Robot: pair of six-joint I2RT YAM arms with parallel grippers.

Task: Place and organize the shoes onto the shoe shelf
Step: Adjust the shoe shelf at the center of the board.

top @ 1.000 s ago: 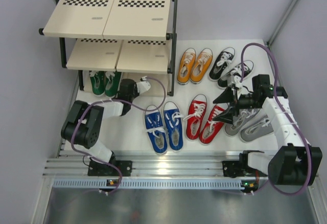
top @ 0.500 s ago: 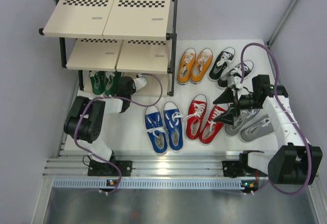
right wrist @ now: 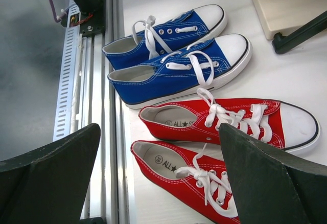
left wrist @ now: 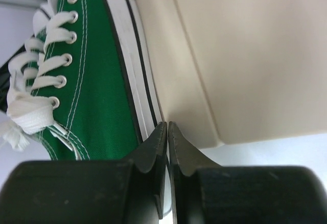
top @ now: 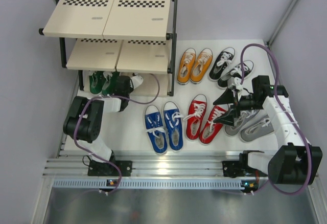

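The left arm (top: 121, 87) has pushed further in under the shoe shelf (top: 76, 22) over the past second, its wrist now tucked beneath the middle board at the lowest tier, while the right arm (top: 271, 106) has not shifted. The left fingers (left wrist: 150, 147) are all but closed, with only a hairline slit between them and nothing held; their tips sit against the white sole of a green shoe (left wrist: 97, 81), which lies along the pale bottom board (left wrist: 245, 55). From above, the green pair (top: 98, 81) lies side by side at the left end of the bottom tier, partly hidden by the board over it. This looks like a nudge that squares the pair into its slot, so the first pair appears all but shelved. The right fingers (right wrist: 51, 178) are spread wide and empty, hovering above the red pair (top: 203, 119) and beside the grey pair (top: 250, 122). Five pairs remain on the white counter (top: 133, 132): blue (top: 163, 127) near the front, red and grey to its right, orange (top: 194, 65) and black (top: 227, 64) further back beside the shelf. The two upper boards are bare, so most of the sorting lies ahead.
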